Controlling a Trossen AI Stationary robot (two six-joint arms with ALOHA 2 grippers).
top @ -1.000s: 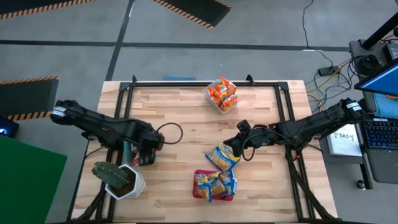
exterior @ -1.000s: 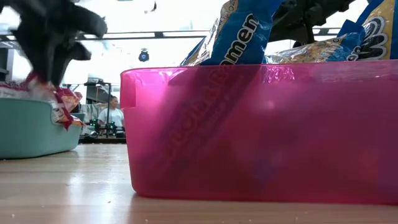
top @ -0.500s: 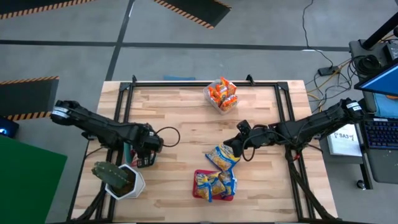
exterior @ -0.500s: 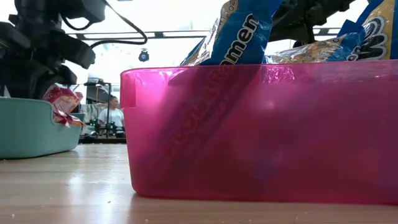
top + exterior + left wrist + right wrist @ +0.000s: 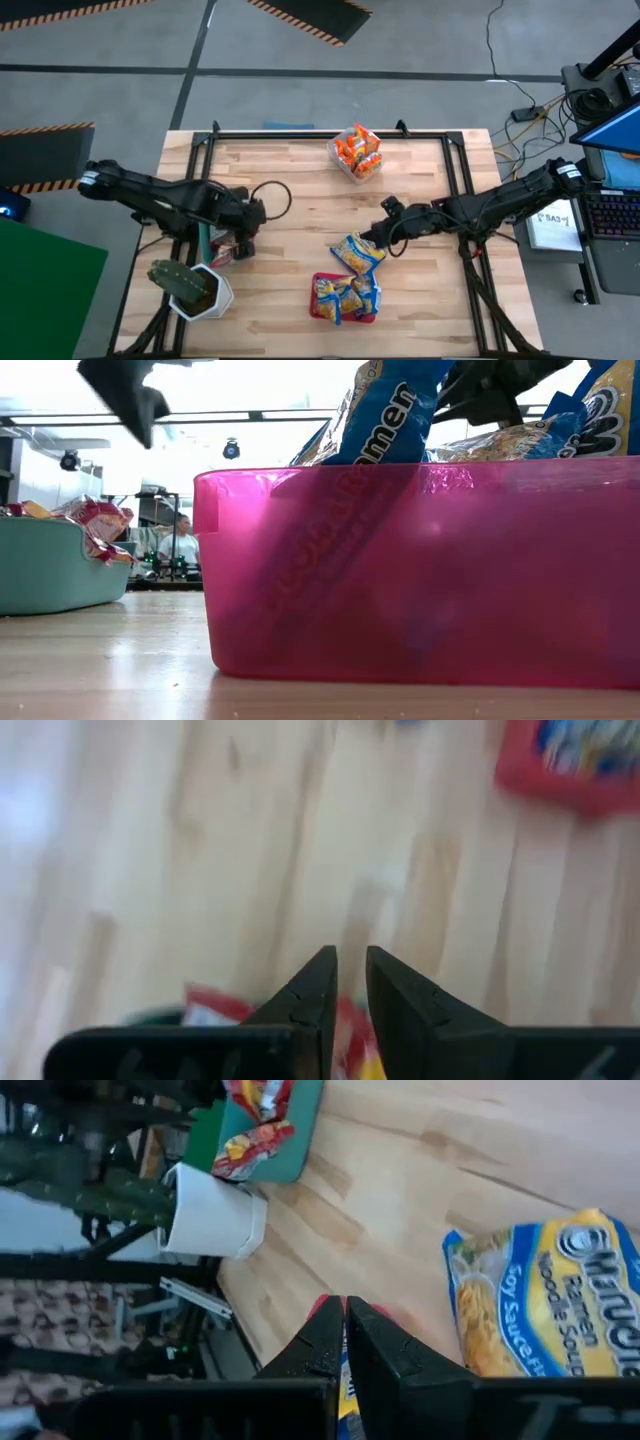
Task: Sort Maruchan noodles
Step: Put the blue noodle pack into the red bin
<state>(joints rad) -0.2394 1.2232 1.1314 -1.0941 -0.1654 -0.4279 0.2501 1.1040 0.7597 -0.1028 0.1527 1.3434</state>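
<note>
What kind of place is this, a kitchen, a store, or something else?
Probably a robotics lab or workshop, not a kitchen. The wooden table sits on a bare concrete floor with hazard-striped mats, a desk with a monitor and keyboard stands beside it, and a person sits among equipment in the background.

Blue-and-yellow noodle packets [image 5: 357, 252]; orange packets [image 5: 357, 150] in clear bin [image 5: 345, 165]; red-silver packets [image 5: 252, 1130] in teal bin [image 5: 45, 565]; translucent pink-red bin [image 5: 420, 570]; green cactus [image 5: 178, 280], white pot [image 5: 214, 300]; pale wood table [image 5: 300, 190].
</note>
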